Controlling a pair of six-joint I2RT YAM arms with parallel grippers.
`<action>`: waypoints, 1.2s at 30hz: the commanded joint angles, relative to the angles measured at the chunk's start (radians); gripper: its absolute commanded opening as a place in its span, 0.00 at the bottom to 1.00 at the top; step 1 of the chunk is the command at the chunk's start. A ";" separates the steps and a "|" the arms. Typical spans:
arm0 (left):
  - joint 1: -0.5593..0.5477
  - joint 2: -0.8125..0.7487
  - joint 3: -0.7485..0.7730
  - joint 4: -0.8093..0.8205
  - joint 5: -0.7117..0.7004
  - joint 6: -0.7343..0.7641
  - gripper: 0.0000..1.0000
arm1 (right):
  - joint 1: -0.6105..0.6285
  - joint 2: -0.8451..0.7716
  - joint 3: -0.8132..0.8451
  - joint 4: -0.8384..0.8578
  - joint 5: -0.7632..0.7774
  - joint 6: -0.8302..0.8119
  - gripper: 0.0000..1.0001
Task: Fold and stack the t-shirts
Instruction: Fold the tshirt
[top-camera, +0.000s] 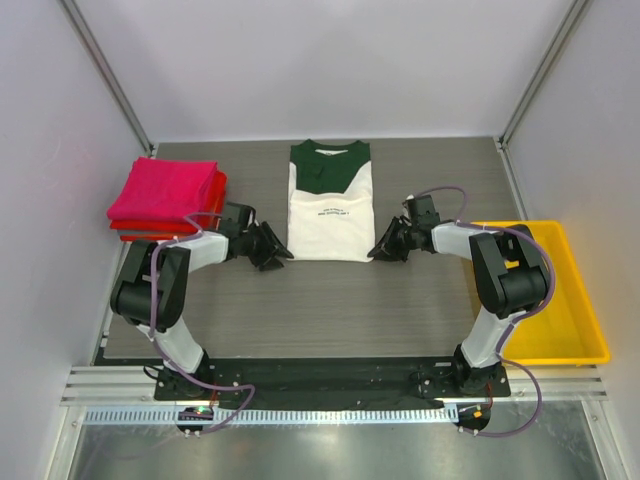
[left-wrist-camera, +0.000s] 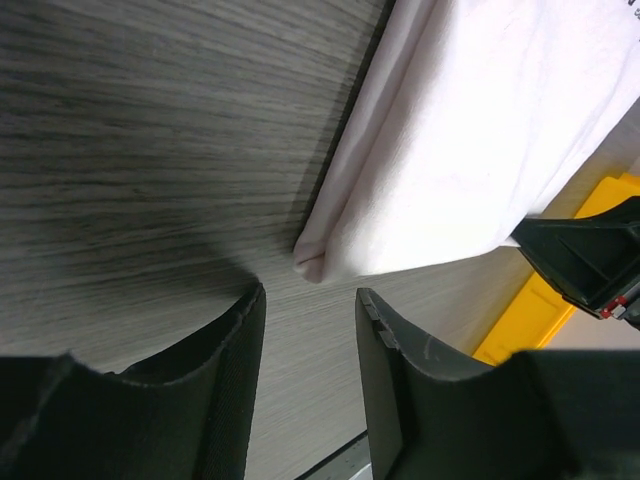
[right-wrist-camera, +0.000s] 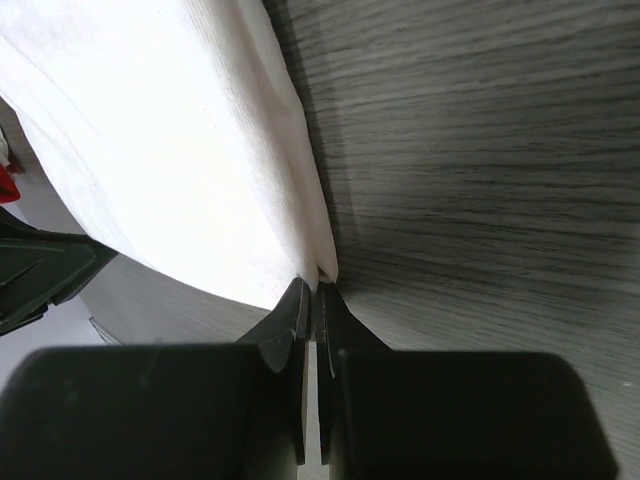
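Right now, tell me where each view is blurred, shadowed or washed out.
Top external: evenly lit and sharp, shadows faint. Left wrist: the left end effector is dark and soft-focused, casting a shadow on the table. Right wrist: the cream t-shirt is washed out, with a shadow along its edge; the right end effector reads as near-black.

Grey wood-grain bench (top-camera: 330, 305), plain white back wall (top-camera: 330, 70), white side walls (top-camera: 45, 150) left and right, slanting metal posts (top-camera: 108, 75) in the back corners, metal rails (top-camera: 85, 388) along the near edge, soft even light, faint shadows
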 joint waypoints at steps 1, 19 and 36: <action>0.003 0.033 0.006 0.040 -0.014 0.002 0.43 | 0.005 0.001 -0.003 0.024 -0.003 -0.001 0.01; 0.000 0.073 -0.022 0.117 -0.046 -0.034 0.00 | 0.005 -0.029 -0.007 0.024 -0.022 0.005 0.01; -0.049 -0.474 -0.164 -0.104 -0.012 -0.046 0.00 | 0.005 -0.483 -0.081 -0.254 -0.018 -0.093 0.01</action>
